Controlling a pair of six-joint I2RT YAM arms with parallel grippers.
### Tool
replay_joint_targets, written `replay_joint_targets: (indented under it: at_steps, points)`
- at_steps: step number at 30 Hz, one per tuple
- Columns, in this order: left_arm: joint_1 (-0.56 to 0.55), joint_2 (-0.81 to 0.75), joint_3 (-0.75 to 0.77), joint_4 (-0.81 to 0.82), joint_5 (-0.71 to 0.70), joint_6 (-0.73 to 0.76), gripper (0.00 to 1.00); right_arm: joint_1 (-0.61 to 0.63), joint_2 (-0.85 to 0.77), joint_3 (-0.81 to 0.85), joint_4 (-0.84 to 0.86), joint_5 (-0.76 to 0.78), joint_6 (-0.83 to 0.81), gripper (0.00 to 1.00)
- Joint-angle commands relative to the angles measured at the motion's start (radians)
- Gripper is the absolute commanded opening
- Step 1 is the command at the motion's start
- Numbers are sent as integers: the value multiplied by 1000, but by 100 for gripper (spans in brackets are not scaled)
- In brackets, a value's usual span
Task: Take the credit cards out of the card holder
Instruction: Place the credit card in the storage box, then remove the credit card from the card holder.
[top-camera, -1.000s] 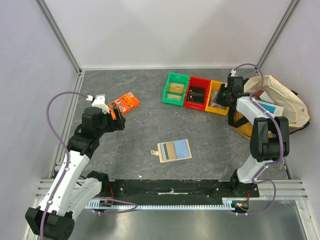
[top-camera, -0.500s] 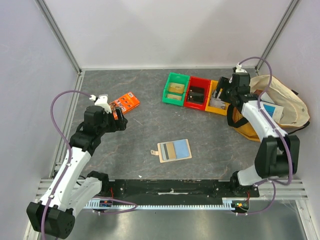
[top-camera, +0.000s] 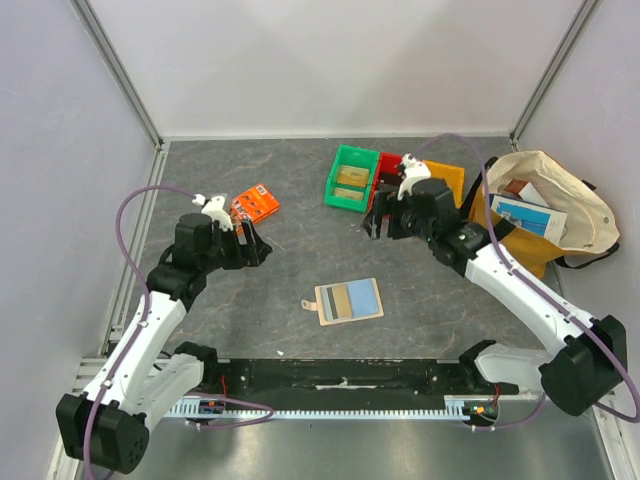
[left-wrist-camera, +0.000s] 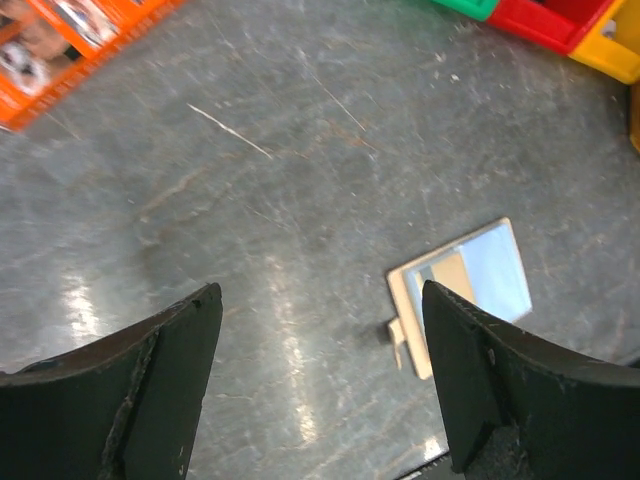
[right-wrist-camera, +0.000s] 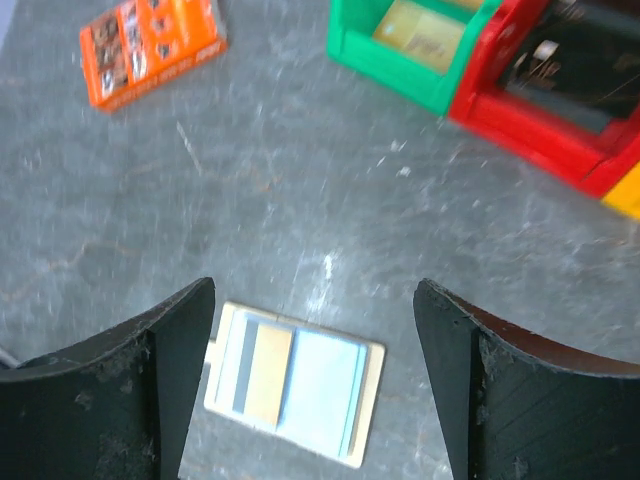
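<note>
Nearer card holder (top-camera: 348, 300) now, right tool (top-camera: 380, 222) swung from bins (top-camera: 345, 203), spread; left tool (top-camera: 255, 245) spread too.

Beige card holder (top-camera: 348, 300), grey, tan, pale-blue inside; orange pictured packet (top-camera: 254, 204); green bin (right-wrist-camera: 390, 62); red bin (right-wrist-camera: 540, 140)

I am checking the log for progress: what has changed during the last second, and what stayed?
The right gripper swung from over the yellow bin leftward and nearer, toward the table's middle. The left gripper shifted slightly right. Both are open and empty; nothing was grasped. The card holder and the orange packet stayed in place.
</note>
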Motion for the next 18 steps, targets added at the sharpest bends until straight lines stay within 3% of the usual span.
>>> replay_joint_targets:
  at_steps: [1, 9, 18]
  points:
    - [-44, -30, -52, 90, 102, -137, 87, 105, -41, -71, -6, 36, 0, 88]
    - [-246, -23, -181, 193, -36, -268, 88, 332, 1, -215, 69, 159, 43, 88]
    - [-409, 71, -253, 250, -145, -364, 88, 483, 96, -313, 167, 219, 89, 88]
